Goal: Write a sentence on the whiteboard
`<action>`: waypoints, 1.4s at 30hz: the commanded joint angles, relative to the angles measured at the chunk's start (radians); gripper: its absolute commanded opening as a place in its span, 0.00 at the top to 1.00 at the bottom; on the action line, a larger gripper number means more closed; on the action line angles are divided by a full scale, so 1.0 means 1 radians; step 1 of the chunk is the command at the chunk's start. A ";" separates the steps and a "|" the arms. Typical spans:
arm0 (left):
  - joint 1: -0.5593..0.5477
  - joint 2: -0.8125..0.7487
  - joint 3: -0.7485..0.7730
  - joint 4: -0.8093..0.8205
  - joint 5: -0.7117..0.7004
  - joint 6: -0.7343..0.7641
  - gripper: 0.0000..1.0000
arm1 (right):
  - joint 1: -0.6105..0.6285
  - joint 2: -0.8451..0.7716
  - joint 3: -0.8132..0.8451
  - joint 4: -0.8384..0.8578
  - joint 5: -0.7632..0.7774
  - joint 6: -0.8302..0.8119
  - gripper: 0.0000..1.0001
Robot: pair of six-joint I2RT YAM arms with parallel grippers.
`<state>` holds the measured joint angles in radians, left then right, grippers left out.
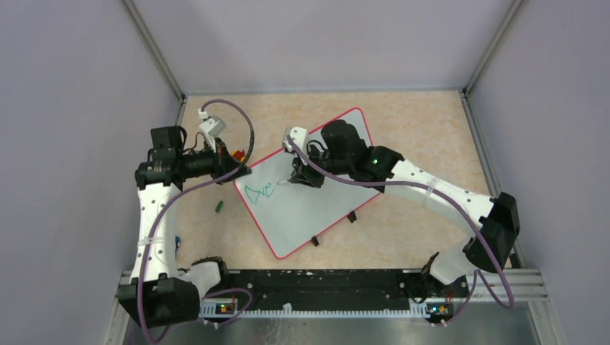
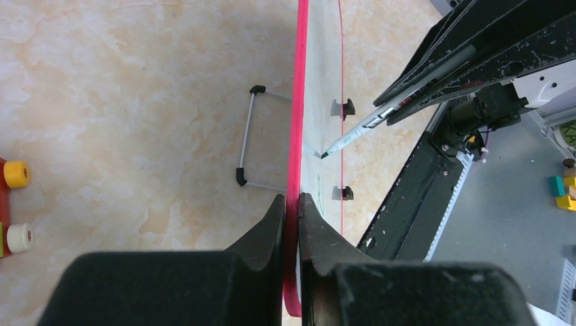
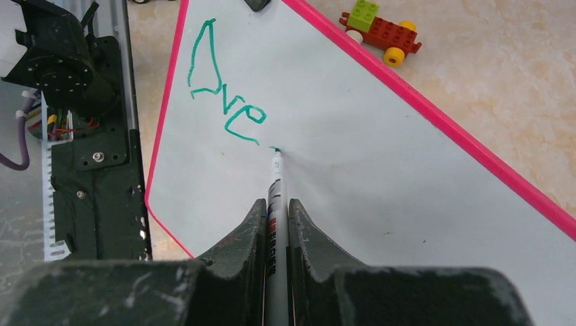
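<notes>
The whiteboard (image 1: 316,205) lies tilted on the table, white with a red rim (image 2: 296,129). My left gripper (image 1: 241,169) is shut on its left edge, jaws pinching the rim (image 2: 292,198). Green lettering of the sentence (image 3: 227,102), reading roughly "Dre", sits near the board's left end (image 1: 259,191). My right gripper (image 3: 276,202) is shut on a white marker (image 3: 275,178), held over the board (image 1: 298,177). The marker's green tip touches the board (image 3: 380,170) just right of the last letter. The left wrist view shows the marker (image 2: 367,125) slanting down onto the surface.
A green marker cap (image 1: 219,206) lies on the table left of the board. A red toy brick car (image 3: 380,30) with yellow wheels stands beyond the board's far edge (image 1: 236,154). A wire stand (image 2: 248,139) sticks out under the board. The black base rail (image 1: 324,280) runs along the near edge.
</notes>
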<state>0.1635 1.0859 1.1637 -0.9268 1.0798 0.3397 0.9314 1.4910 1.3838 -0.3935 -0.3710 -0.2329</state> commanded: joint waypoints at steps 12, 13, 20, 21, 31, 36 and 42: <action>-0.004 -0.022 -0.012 0.002 -0.053 0.010 1.00 | -0.008 0.017 0.100 0.049 0.005 0.023 1.00; -0.002 -0.021 -0.013 0.001 -0.053 0.010 1.00 | -0.004 0.021 0.101 0.049 0.005 0.022 1.00; -0.003 -0.024 -0.013 0.000 -0.056 0.012 1.00 | 0.023 0.035 0.089 0.048 0.010 0.015 1.00; -0.003 -0.024 -0.013 0.000 -0.057 0.013 1.00 | 0.027 0.035 0.084 0.048 0.010 0.014 1.00; -0.004 -0.024 -0.015 0.028 -0.058 0.013 1.00 | 0.037 0.011 0.011 0.055 0.017 0.006 1.00; -0.004 -0.020 -0.017 -0.002 -0.058 0.015 1.00 | 0.035 -0.007 -0.015 0.051 0.017 0.002 1.00; -0.004 -0.020 -0.014 -0.002 -0.058 0.015 1.00 | 0.018 -0.029 -0.027 0.035 0.034 -0.014 1.00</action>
<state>0.1627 1.0817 1.1572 -0.9276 1.0622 0.3416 0.9619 1.5051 1.3590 -0.3672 -0.3740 -0.2203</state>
